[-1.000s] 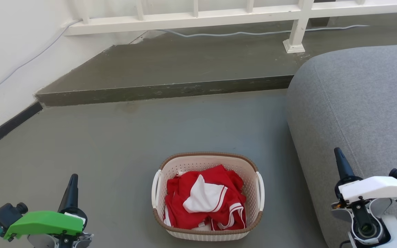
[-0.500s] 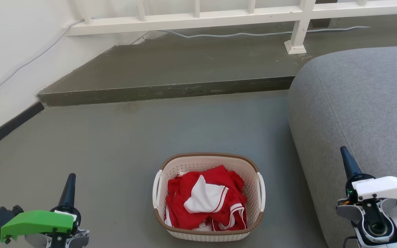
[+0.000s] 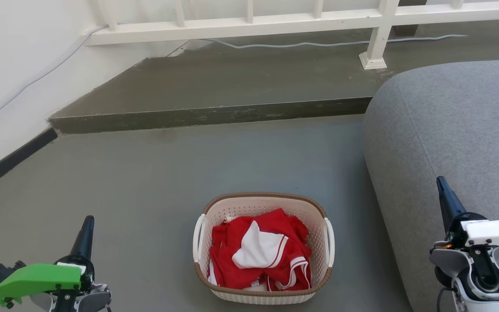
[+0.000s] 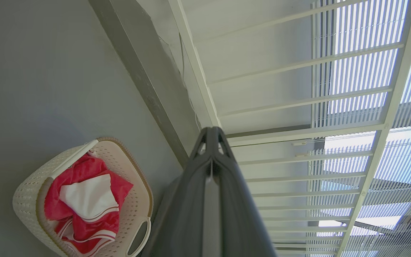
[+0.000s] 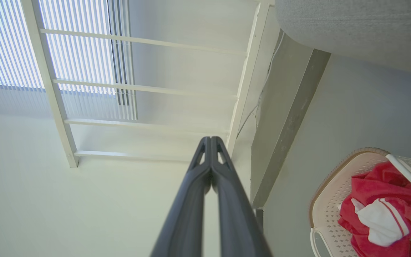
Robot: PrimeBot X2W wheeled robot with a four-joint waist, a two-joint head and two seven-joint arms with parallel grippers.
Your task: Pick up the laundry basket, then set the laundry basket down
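Laundry basket [image 3: 258, 204] sits on the grey floor [image 3: 145, 186] near the sofa [image 3: 448, 121], long axis running left-right, one handle at each end. Left gripper [image 3: 85, 229] and right gripper [image 3: 445, 196] are both pinched closed, empty, well apart from it.

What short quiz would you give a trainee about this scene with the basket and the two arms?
1. True or false: the cream-white perforated plastic laundry basket with a brown rim stands on the grey fabric sofa.
2. What lies in the basket? A) red and white clothing B) blue towels C) nothing
3. Fill in: the left gripper and the right gripper, each with long dark fingers, are both ____.
Key: 1 false, it stands on the grey floor beside the sofa. 2 A. 3 shut, and apart from the basket.
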